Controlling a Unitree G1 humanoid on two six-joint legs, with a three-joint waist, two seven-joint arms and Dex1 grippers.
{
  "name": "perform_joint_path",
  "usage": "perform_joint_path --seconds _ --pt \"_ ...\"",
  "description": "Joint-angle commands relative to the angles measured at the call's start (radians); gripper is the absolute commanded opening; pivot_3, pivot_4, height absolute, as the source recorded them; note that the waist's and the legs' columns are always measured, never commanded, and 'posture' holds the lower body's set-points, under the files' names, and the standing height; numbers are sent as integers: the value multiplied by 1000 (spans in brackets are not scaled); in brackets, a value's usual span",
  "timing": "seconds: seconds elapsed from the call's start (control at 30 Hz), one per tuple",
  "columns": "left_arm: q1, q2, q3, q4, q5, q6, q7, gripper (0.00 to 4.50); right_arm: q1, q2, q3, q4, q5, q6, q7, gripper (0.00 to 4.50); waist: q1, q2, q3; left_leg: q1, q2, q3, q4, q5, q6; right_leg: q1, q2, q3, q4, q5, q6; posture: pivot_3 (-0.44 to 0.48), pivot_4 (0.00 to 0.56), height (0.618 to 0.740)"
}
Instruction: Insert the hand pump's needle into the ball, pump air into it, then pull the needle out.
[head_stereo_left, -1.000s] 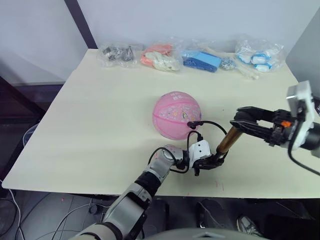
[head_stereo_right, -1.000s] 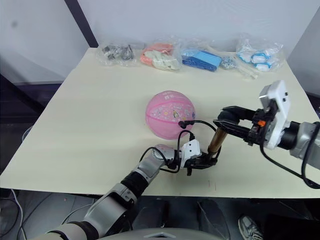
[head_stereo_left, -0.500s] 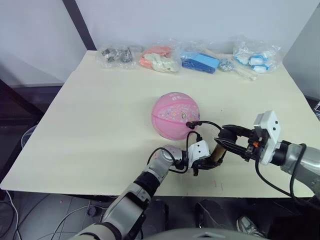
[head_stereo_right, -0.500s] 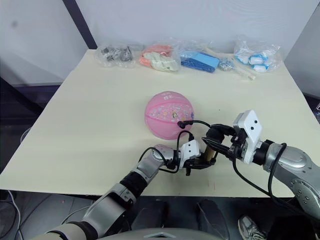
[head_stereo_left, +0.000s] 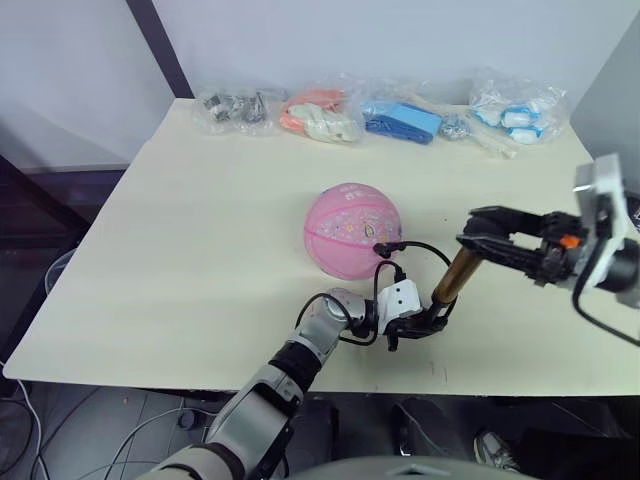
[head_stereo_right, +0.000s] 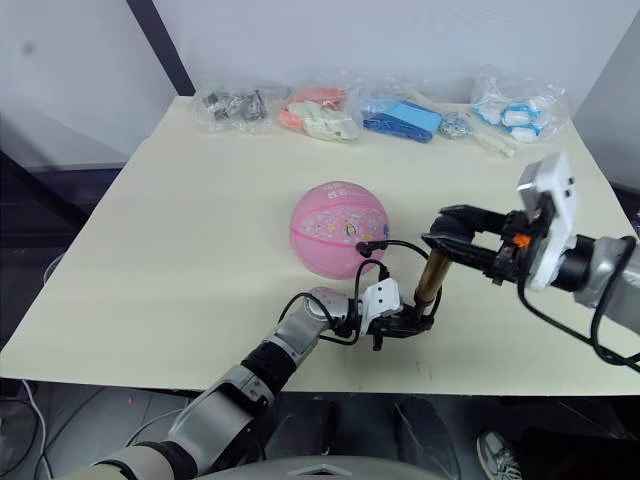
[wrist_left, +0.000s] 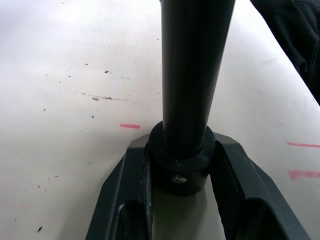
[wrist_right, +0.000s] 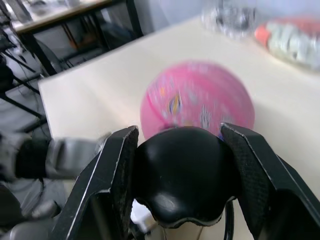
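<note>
Looking at the table (head_stereo_left: 200, 250), you've got the ball (head_stereo_left: 352, 229) sitting roughly mid-table, a bit toward the front edge. Hand pump (head_stereo_left: 452, 280) stands tilted just right of the ball, near the front edge, base end down. Its thin black hose (head_stereo_left: 420, 246) loops from the pump over to the ball's front-right side, where the black fitting touches the ball. Needle itself is too small to make out, so you can't tell how deep it sits.

L gripper (head_stereo_left: 425, 325) is at the pump's bottom end, close to the front edge; in the left wrist view its fingers (wrist_left: 125, 175) are clamped on the pump's black end cap, one each side, w/ the tube rising between them.

R gripper (head_stereo_right: 455, 235) comes in from the right edge side, raised above the table, at the pump's top end. In the right wrist view its fingers (wrist_right: 112, 170) are closed around the rounded black handle (wrist_right: 182, 172), w/ the ball beyond it.

Along the back edge you have a row of clear plastic bags (head_stereo_left: 330, 112): dark bits toward the back-left corner, then orange/white, blue, and white/blue items toward the back-right corner. All well apart from the ball & pump.
</note>
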Motion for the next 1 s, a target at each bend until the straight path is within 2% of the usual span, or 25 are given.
perform_joint_path --seconds 0.03,0.33,0.43,0.57,0.73,0.87,1.0 --pt "27 24 -15 74 38 31 5 1097 -70 -53 -105 34 116 6 -26 2299 0 0 0 0 0 0 0 0 0 0 0 0 0 0 0 0 150 740" --pt "24 22 -15 88 40 23 7 1097 -180 -181 -134 152 208 72 -38 2299 1 2 2 0 0 1 0 0 0 0 -1 1 0 0 0 0 150 740" --pt "27 22 -16 87 40 23 7 1097 -189 -187 -121 156 217 86 -35 2299 1 2 2 -1 0 1 0 0 0 -1 -1 0 0 0 0 0 150 740" --pt "31 23 -17 83 40 24 8 1097 -136 -141 -86 100 176 83 -23 2299 1 2 2 -1 0 1 0 0 0 -1 -1 1 0 0 0 0 150 740" --pt "35 23 -18 75 41 25 10 1097 -5 -55 -12 11 51 47 6 2299 1 0 0 0 0 0 0 0 0 0 0 0 0 0 0 0 150 740" --pt "35 28 -19 72 42 27 9 1097 94 0 136 -52 -171 -32 35 2299 0 -1 -2 2 0 1 1 0 0 1 0 1 2 0 0 0 150 740" --pt "36 32 -16 66 40 33 10 1097 164 92 228 -59 -295 -110 42 2299 -1 -3 -5 2 1 1 1 0 0 1 2 1 2 0 1 0 150 740"
